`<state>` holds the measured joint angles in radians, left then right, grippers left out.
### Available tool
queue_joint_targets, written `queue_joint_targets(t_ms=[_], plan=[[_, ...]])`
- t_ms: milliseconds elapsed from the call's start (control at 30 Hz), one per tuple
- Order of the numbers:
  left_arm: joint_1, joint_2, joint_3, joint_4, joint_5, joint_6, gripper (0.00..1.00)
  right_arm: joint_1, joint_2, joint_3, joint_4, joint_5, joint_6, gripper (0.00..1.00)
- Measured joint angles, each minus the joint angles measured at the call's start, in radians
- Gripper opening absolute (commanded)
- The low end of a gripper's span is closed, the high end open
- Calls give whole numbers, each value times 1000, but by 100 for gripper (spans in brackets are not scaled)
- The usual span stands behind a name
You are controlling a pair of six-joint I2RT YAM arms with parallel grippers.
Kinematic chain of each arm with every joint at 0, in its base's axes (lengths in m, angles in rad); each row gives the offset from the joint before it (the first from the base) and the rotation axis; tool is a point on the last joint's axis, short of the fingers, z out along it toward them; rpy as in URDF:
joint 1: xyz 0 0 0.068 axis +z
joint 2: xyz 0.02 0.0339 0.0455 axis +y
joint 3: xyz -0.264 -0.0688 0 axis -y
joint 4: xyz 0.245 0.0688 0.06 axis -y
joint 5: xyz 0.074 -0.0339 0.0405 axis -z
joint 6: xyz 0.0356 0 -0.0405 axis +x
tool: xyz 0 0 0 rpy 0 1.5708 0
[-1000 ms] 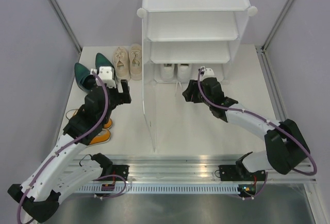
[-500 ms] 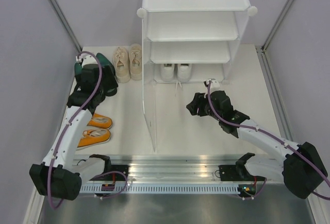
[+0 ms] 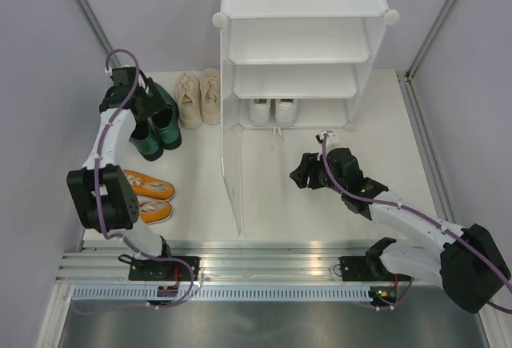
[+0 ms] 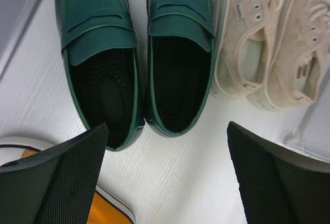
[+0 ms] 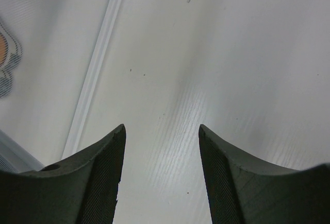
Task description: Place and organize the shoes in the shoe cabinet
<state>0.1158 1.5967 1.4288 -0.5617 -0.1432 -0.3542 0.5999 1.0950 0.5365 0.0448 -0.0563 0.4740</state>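
Two dark green shoes lie side by side on the white floor, just ahead of my left gripper, which hangs open and empty above their heel ends. From above, that gripper is at the far left over the green pair. Cream lace-up sneakers stand to their right, also seen as the cream sneakers. Orange sneakers lie nearer. White sneakers sit in the bottom tier of the shoe cabinet. My right gripper is open over bare floor in front of the cabinet, empty.
The cabinet's translucent left side panel stands between the two arms, and its bottom edge runs along the floor left of my right gripper. Grey walls close in on both sides. An orange sneaker's toe lies under my left finger.
My left arm has swung out to the far left and back over the green shoes. My right gripper has drawn back from the cabinet's front toward the near side.
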Motion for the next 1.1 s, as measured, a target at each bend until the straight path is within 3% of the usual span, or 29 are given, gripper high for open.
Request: queue_joint_targets(t_ms=[400,800,1100], plan=[[21,304,80,-6,81,-10,91,0,-2,-48,27,-18,5,63],[93,293,29,51,182,-66,86,0,26,-50,43,-18,5,63],[109,140,-165,233,277,-93,88,0,26,-50,48,-18,5,63]])
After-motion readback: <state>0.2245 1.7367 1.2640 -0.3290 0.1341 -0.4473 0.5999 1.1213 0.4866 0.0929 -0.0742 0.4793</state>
